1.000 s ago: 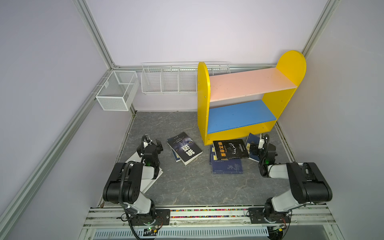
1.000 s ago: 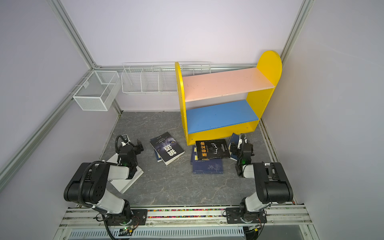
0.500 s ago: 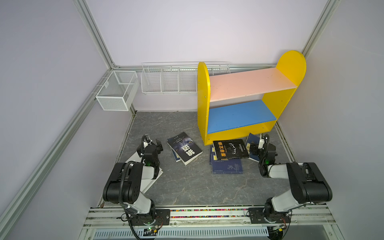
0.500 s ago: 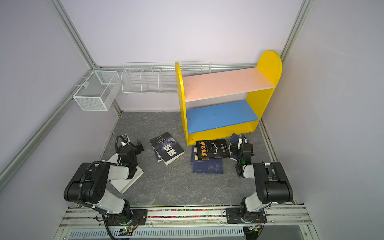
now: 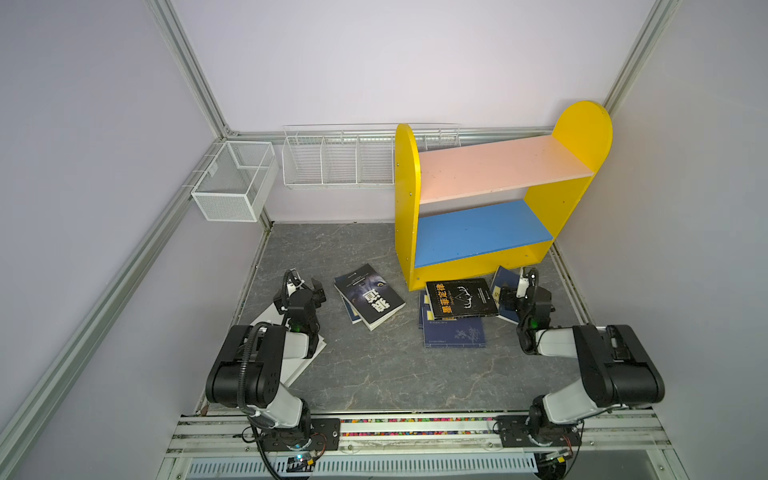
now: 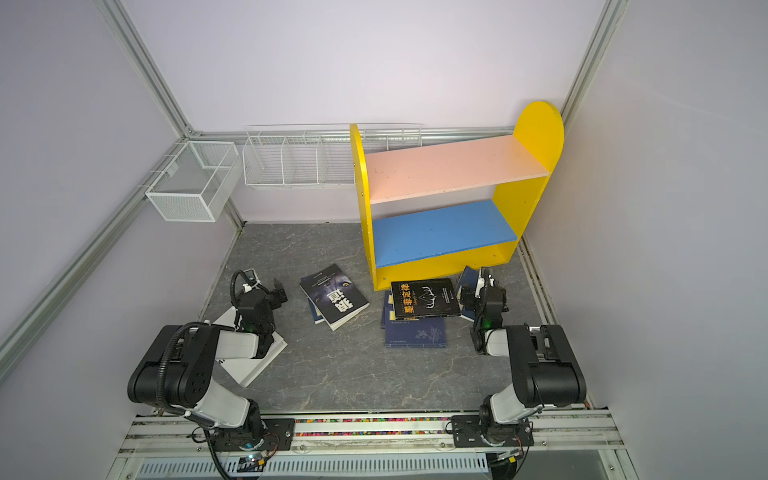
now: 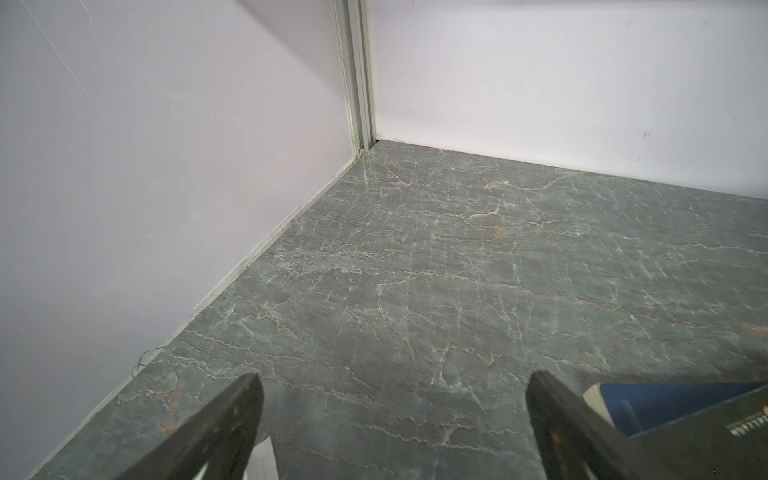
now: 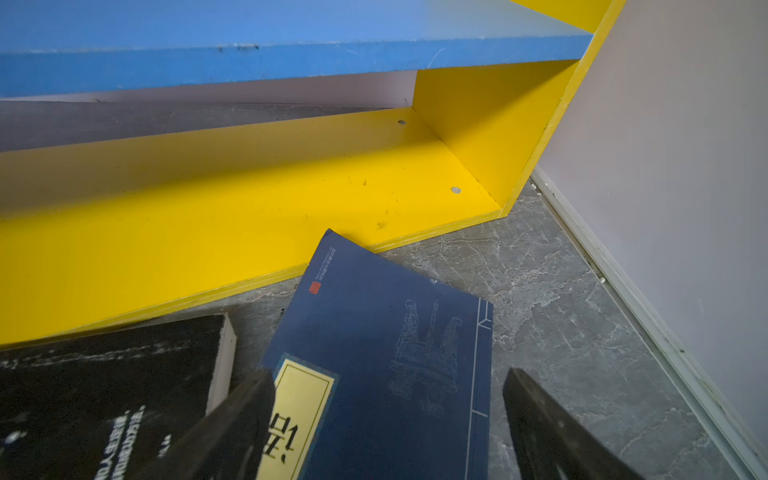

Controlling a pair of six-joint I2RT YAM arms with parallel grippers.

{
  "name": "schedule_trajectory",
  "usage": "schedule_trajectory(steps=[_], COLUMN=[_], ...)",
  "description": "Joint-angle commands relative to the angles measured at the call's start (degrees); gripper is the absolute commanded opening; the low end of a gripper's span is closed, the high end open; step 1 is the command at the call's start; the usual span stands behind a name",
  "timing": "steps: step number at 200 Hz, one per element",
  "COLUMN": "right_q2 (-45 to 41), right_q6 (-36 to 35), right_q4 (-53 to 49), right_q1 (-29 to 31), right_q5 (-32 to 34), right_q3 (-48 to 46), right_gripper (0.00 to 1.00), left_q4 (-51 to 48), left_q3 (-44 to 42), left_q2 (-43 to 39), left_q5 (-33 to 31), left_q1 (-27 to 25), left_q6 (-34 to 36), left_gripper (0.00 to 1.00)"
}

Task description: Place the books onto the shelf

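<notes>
Hovering wide open over a thin navy paperback with a yellow title label [image 8: 374, 353], my right jaws hold nothing. The book lies at the grey marble table's [image 5: 374, 374] 3 o'clock, one corner against the plinth of the yellow two-tier shelf [image 5: 405, 208]. Pinched flat, I judge, its thin cover could slide or fan open, or nudge the black-covered paperback [image 5: 461, 298] at its 9 o'clock. My left jaws, equally wide, hold nothing at the table's 9 o'clock. The shelf's pink upper board [image 5: 498, 166] and blue lower board [image 5: 478, 237] are bare. The white wire baskets [image 5: 232, 183] at 11 o'clock hold nothing.

The white book [image 6: 249, 365] lies mostly hidden under the left arm [image 6: 232, 345]; its lettering is unreadable.
</notes>
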Motion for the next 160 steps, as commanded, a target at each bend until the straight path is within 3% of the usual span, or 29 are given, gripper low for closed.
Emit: schedule_trajectory(steps=[1,31,41,57,73,90,116,136,160], right_q2=[-0.26,-1.22,-4.91,-8.30,-11.54,-16.02,-23.48,-29.50,-37.30], right_q6=[-0.67,-0.50,0.30,1.10,1.74,6.55,14.02,19.04,27.19], right_q4=[1.22,0.66,-11.18,-34.15,-38.76,-44.57,-54.47,-62.40,-70.11], right_q1=[-0.08,-0.42,-0.43,-0.38,-0.34,-0.19,1.16,4.88,11.91], right_q5=[-0.24,-0.47,0.99,0.94,-1.75,-1.31,-6.52,-10.70,-15.06], right_q3=[-0.32,0.18,4.67,15.29,17.10,17.95,17.94,17.40,16.41], right_gripper=[0.89,0.89,0.89,0.89,0.89,0.89,0.89,0.89,0.88], left_q4=[0.66,0.61,-1.31,-4.82,-17.43,-36.00,-56.01,-60.29,-66.98], left_q3=[0.76,0.81,1.27,2.04,6.19,13.52,19.83,17.46,15.47], left_q2=[-0.49,-0.47,-1.75,-5.01,-10.83,-17.09,-25.30,-32.56,-39.31], left_q5=[0.51,0.46,-2.30,-0.15,-4.25,-3.85,7.32,14.59,17.71], left_q1=[0.29,0.29,-0.06,-0.19,-1.63,-1.65,-2.07,-4.52,-10.87], left_q6=[0.22,0.15,-0.31,1.18,0.81,-2.46,-14.59,-25.33,-36.43], left_gripper=[0.99,0.99,0.99,0.99,0.99,0.99,0.99,0.99,0.99])
